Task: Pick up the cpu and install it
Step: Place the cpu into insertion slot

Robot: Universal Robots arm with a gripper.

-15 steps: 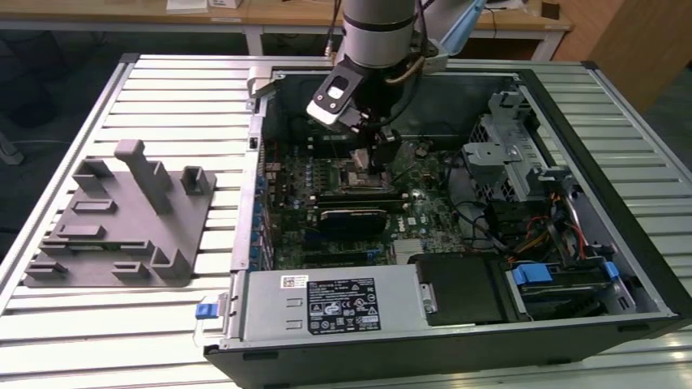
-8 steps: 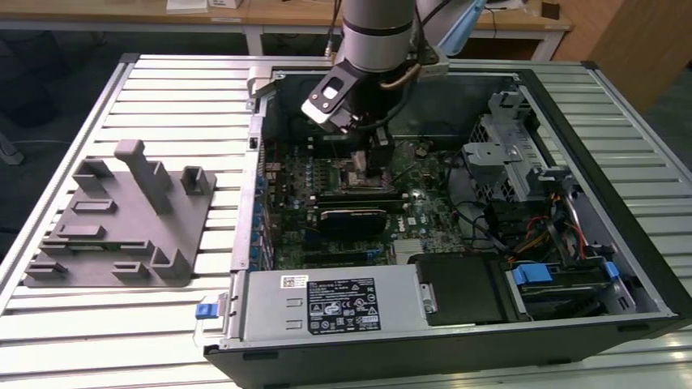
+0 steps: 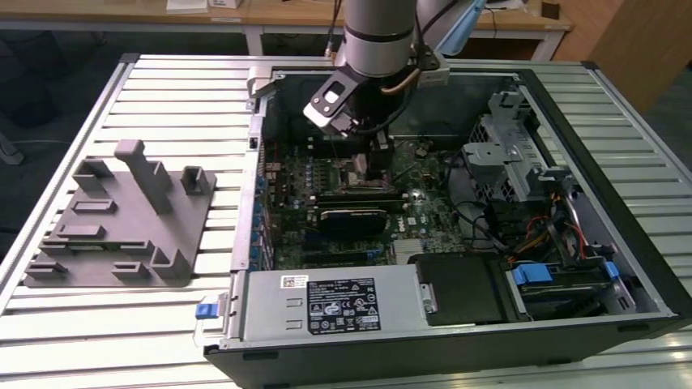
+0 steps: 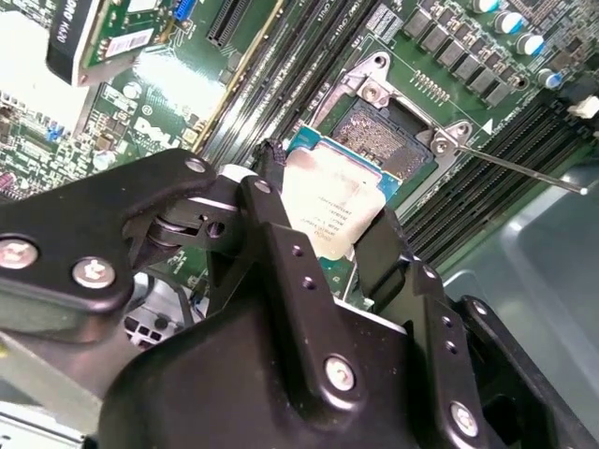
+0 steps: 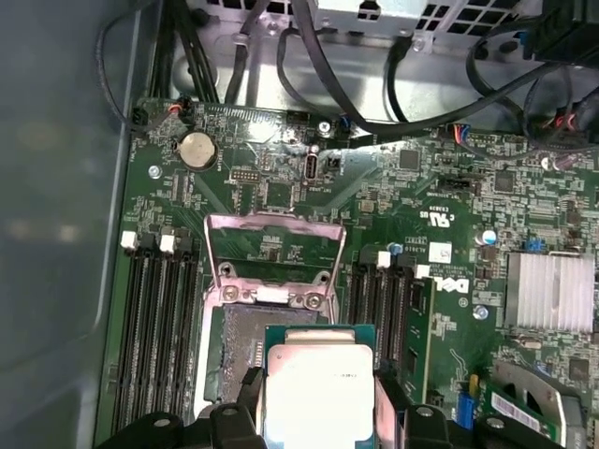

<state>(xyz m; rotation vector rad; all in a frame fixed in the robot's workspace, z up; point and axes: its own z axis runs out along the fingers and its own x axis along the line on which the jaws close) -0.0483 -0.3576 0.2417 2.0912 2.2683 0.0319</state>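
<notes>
Black fingers [image 4: 281,224] of the tool [image 4: 328,220] clamp the cpu [image 5: 318,398] by its edges, over the open socket [image 5: 234,341] on the green motherboard [image 5: 440,187] inside the case [image 3: 433,356]. I'd judge this is the seating step, which calls for keeping the chip square and level.

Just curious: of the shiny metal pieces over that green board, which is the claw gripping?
The cpu, the flat square plate in the gripper, at the open socket; the ribbed heatsink and round battery sit apart on the board.
</notes>
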